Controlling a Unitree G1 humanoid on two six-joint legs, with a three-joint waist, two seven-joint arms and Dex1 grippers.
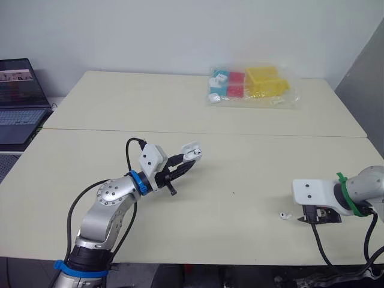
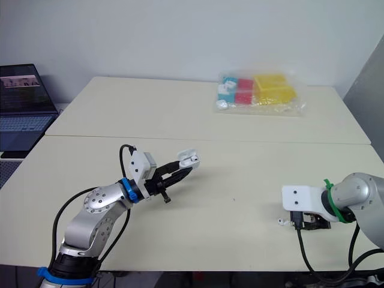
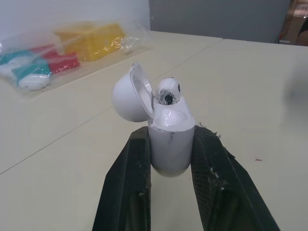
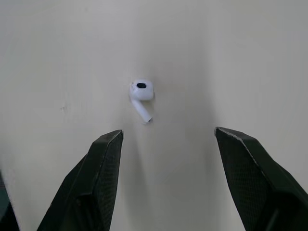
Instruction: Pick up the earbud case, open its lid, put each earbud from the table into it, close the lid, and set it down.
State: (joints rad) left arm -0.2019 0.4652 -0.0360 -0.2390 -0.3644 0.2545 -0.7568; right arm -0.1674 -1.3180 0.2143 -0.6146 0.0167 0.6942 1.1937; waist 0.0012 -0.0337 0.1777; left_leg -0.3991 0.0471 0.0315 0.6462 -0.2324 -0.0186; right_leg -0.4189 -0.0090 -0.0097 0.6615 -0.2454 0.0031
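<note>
Right wrist view tells the story: the loose earbud (image 4: 141, 96) lies flat on the table (image 1: 240, 168), just ahead of the right gripper (image 4: 168, 131). It sits past the fingertips, not between them. Its head faces away from the gripper and its stem trails back toward the fingers at a slight slant, so the long axis runs roughly along the reach, not across it. The fingers are spread wide and hold nothing.

The right arm is clearly the nearer one. From the head camera the bud sits just to the robot's left of that gripper, well apart from the other arm.

Over there the left gripper (image 3: 171, 132) is clamped on the earbud case (image 3: 171, 149), raised off the table. The lid (image 3: 127, 98) is flipped open and one seated earbud (image 3: 168, 90) is in its slot.

Can't read any brand or writing on the case or buds. A plastic bag (image 1: 252, 87) of coloured bits lies at the far side, and the laptop (image 1: 21, 102) screen is too small to make out.
</note>
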